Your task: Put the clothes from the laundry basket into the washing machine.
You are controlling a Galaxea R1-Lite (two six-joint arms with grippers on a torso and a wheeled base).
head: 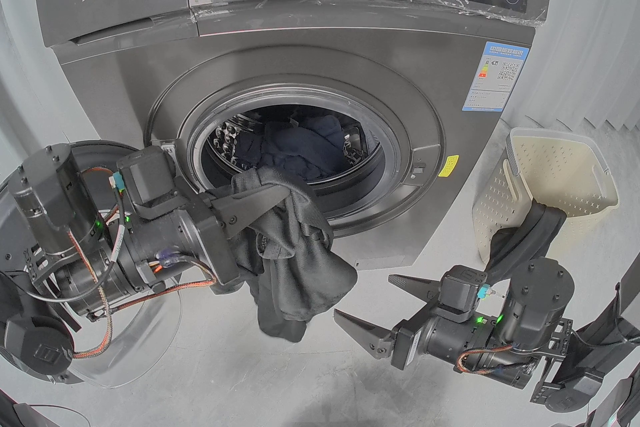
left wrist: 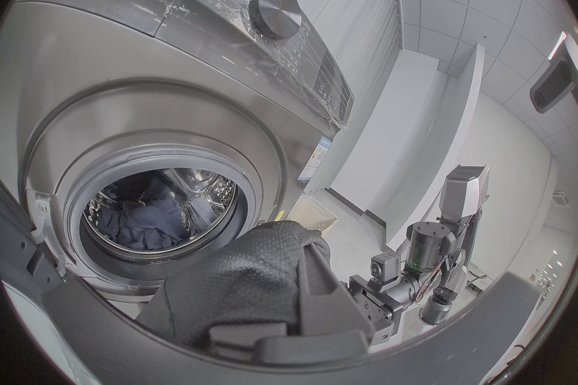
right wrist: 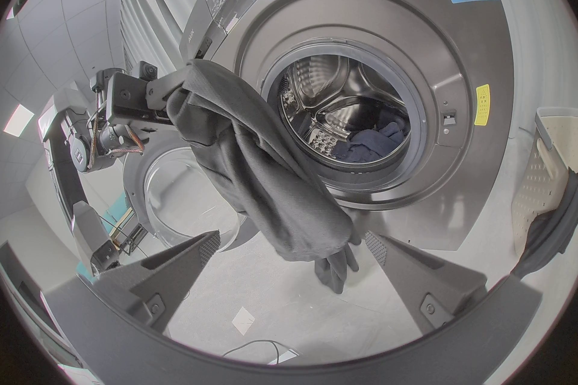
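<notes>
My left gripper (head: 283,191) is shut on a dark grey garment (head: 297,255) and holds it just in front of the washing machine's open drum (head: 293,141); the cloth hangs down toward the floor. The same grey garment (left wrist: 241,278) drapes over the left gripper's fingers, and it appears as a long hanging piece (right wrist: 265,175) in the right wrist view. Dark blue clothes (head: 303,148) lie inside the drum. My right gripper (head: 377,308) stands open and holds nothing, low over the floor, beside the white laundry basket (head: 573,181). A black garment (head: 527,238) hangs over the basket's front edge.
The washer's round glass door (head: 127,328) is swung open at the left, behind my left arm. Pale curtains stand on both sides of the machine. Bare grey floor (head: 280,381) lies in front of the washer.
</notes>
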